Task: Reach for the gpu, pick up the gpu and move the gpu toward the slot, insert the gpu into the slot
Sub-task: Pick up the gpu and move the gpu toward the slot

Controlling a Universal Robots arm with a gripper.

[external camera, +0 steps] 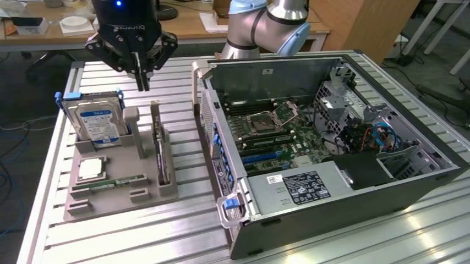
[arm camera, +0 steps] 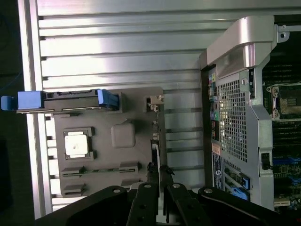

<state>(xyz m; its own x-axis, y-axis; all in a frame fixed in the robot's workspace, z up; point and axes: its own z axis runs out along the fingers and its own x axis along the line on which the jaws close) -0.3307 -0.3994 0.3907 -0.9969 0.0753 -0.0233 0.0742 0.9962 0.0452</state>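
Aluminium slats, ribbed and shiny, make up the bench [external camera: 147, 236] in the exterior view. On it, at nine o'clock from the open computer case [external camera: 441, 151], sits a matte grey plastic tray [external camera: 136, 165]. The gpu [external camera: 160, 148] stands on edge in the tray's three o'clock groove, a thin dark card with a pale metal bracket at its twelve o'clock end. A boxy silver hard drive [external camera: 99, 124] with a blue-and-white label stands upright at the tray's eleven o'clock. A square silvery chip [external camera: 89, 169] lies flat and a slim green memory stick [external camera: 121, 180] stands on its long edge lower down. The black pincer [external camera: 142, 82] hangs above the tray's twelve o'clock edge, fingers together to a point and gripping nothing, apart from the card. Inside the case lies the green motherboard [external camera: 294, 135]. The slot [external camera: 258, 158] is probably one of the narrow blue strips at its seven o'clock.

From the wrist view, the gpu [arm camera: 159, 141] shows as a thin dark line along the edge of the tray [arm camera: 127, 155] nearest the case's perforated grille [arm camera: 233, 117]. The pincer's [arm camera: 159, 193] black linkages lie close together over that line.
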